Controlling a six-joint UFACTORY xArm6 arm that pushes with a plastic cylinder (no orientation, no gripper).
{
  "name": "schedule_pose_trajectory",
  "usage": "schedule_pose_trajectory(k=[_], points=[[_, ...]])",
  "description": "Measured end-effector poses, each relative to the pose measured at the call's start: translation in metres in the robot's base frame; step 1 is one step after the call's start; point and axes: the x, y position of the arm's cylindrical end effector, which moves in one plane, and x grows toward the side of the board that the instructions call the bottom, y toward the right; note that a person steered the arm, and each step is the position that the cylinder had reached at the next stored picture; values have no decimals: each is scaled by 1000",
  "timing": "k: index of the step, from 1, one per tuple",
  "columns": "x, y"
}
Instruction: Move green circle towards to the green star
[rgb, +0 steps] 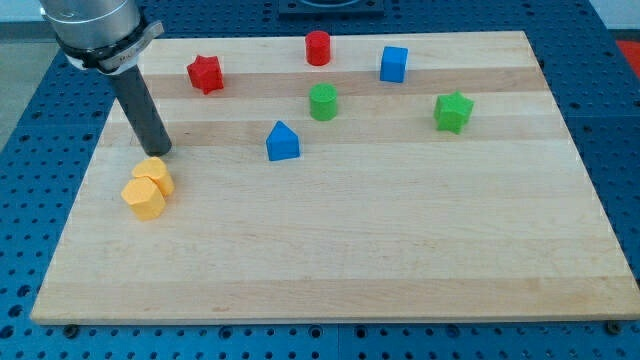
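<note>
While my tip (160, 151) rests at the frame's left, just above the two yellow blocks (148, 187) (touching or not, I cannot tell), the green circle block (323, 102) stands upper centre on the pale wooden table (400, 250), well apart from the green star block (453, 111) at upper right. No end effector is fitted, only the rod.

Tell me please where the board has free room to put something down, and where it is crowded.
Free: the whole lower half, below the blue block and right of the yellow blocks; also the right edge below the green star. Crowded: the top band, with red star, red cylinder, blue cube, green circle. My tip stands just above the yellow blocks.
</note>
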Motion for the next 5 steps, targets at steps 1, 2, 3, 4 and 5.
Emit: schedule_pose_trajectory(k=[1, 2, 3, 4, 5], points=[[-11, 0], [-24, 0], [-30, 1], [-49, 12], [-49, 23]])
